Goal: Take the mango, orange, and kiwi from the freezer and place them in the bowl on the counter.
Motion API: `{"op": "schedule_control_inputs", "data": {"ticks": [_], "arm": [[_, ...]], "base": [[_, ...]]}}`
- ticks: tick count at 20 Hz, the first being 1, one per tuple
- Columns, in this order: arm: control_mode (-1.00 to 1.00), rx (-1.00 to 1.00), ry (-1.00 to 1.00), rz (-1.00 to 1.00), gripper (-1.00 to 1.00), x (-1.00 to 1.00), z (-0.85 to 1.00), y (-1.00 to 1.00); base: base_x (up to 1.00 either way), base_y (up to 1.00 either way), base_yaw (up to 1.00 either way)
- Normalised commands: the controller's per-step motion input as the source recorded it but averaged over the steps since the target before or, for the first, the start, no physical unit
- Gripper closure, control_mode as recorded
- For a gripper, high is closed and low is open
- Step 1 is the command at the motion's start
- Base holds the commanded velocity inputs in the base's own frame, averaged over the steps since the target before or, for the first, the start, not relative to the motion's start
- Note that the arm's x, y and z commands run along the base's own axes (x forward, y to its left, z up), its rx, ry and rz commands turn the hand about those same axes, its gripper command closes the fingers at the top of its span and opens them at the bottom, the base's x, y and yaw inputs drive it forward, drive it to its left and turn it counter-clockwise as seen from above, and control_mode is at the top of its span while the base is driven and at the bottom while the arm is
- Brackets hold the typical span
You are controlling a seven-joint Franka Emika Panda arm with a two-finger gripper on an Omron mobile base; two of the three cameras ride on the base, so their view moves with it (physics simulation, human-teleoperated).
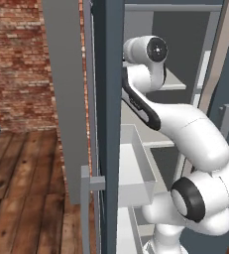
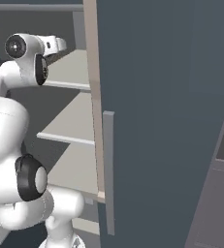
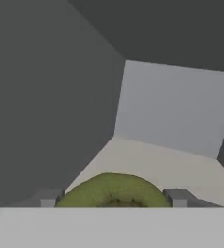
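1. Seen from the hand (image 3: pixel 113 197) camera, two dark fingertips (image 3: pixel 177 197) are set on either side of a green kiwi (image 3: pixel 112 192), which fills the gap between them; whether the kiwi is actually gripped cannot be told.
2. Beneath the kiwi, a pale beige shelf (image 3: pixel 152 164) is seen, closed in by a dark grey side wall and a lighter grey back wall.
3. From the left base camera, the white arm (image 1: pixel 185 134) is shown reaching up and forward into the open freezer (image 1: pixel 111 99), past pale grey shelves and a white pull-out drawer (image 1: pixel 136 173).
4. From the right base camera, the arm's wrist (image 2: pixel 45 46) is seen level with an upper shelf (image 2: pixel 70 70), beside the freezer's long blue-grey door (image 2: pixel 167 106).
5. At the left, a red brick wall (image 1: pixel 17 59) and a wooden plank floor (image 1: pixel 22 183) are visible.
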Motion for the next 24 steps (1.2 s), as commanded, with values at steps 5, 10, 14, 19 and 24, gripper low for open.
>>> {"op": "schedule_control_inputs", "data": {"ticks": [5, 10, 14, 19, 24], "arm": [[-1.0, 0.12, -0.16, -0.12, 1.0, -1.0, 0.55, -0.49], [-1.0, 0.11, 0.11, -0.18, 1.0, -1.0, 0.3, -0.65], [-1.0, 0.07, 0.29, -0.15, 1.0, -1.0, 0.0, -0.61], [-1.0, 0.04, 0.43, -0.13, 1.0, -1.0, -0.27, -0.44], [-1.0, 0.0, 0.41, -0.05, 1.0, -1.0, -0.71, -0.2]], "base": [[0.0, 0.0, 0.0], [0.0, 0.0, 0.0], [0.0, 0.0, 0.0], [0.0, 0.0, 0.0], [0.0, 0.0, 0.0]]}}
